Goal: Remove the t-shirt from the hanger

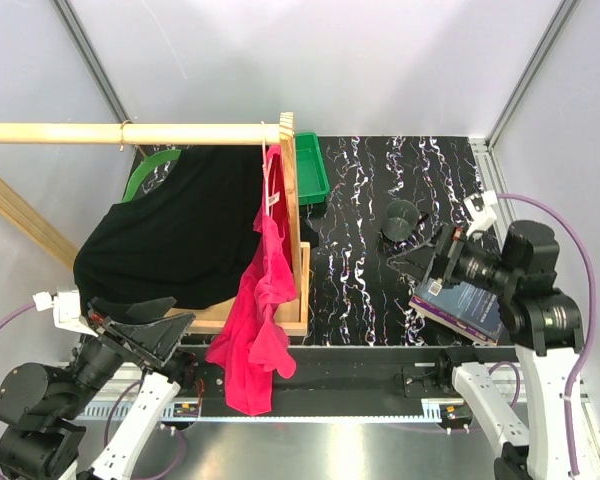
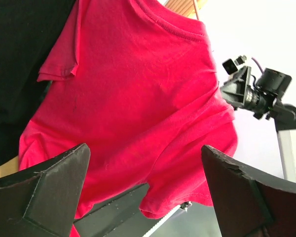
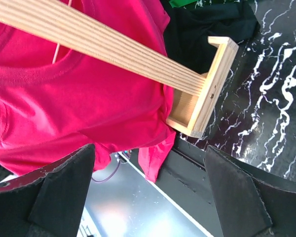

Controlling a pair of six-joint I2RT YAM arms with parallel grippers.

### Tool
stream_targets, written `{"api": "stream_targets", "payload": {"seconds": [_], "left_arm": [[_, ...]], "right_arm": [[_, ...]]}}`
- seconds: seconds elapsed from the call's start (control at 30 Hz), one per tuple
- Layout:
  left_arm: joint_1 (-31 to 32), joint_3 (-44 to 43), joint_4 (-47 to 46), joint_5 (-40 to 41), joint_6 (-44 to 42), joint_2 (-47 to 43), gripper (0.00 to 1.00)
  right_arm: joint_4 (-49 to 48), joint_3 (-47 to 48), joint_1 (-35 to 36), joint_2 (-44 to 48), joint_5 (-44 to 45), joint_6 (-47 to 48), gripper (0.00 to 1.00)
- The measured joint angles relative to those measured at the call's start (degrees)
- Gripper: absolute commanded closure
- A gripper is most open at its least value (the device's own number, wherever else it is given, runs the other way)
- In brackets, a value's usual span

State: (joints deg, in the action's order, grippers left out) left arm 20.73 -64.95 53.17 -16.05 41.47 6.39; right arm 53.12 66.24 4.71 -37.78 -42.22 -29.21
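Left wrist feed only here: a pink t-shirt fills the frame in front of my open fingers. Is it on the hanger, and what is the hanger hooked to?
Observer: Yes, it is on. The top view shows the pink t-shirt hanging from a hanger hooked over a wooden rail, close beside the stand's plywood upright.
Operator: I can see the right arm behind the shirt, but not its jaws. Is it holding anything?
Observer: No. The right wrist view shows the right gripper open and empty. It faces the t-shirt and the upright and touches neither.
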Motion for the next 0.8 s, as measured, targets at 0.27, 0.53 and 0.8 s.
{"api": "stream_targets", "payload": {"seconds": [0.27,0.53,0.8], "left_arm": [[0.0,0.3,0.3,0.0,1.5,-1.4,0.01],[0.0,0.3,0.9,-0.1,2.1,-1.5,0.01],[0.0,0.2,1.4,-0.1,1.7,-1.6,0.01]], "right_arm": [[-3.8,-0.2,8.2,-6.3,3.1,-0.8,0.00],[-9.1,-0.9,27.7,-11.8,15.8,-5.0,0.00],[-11.5,2.1,40.8,-14.2,24.9,-7.9,0.00]]}}
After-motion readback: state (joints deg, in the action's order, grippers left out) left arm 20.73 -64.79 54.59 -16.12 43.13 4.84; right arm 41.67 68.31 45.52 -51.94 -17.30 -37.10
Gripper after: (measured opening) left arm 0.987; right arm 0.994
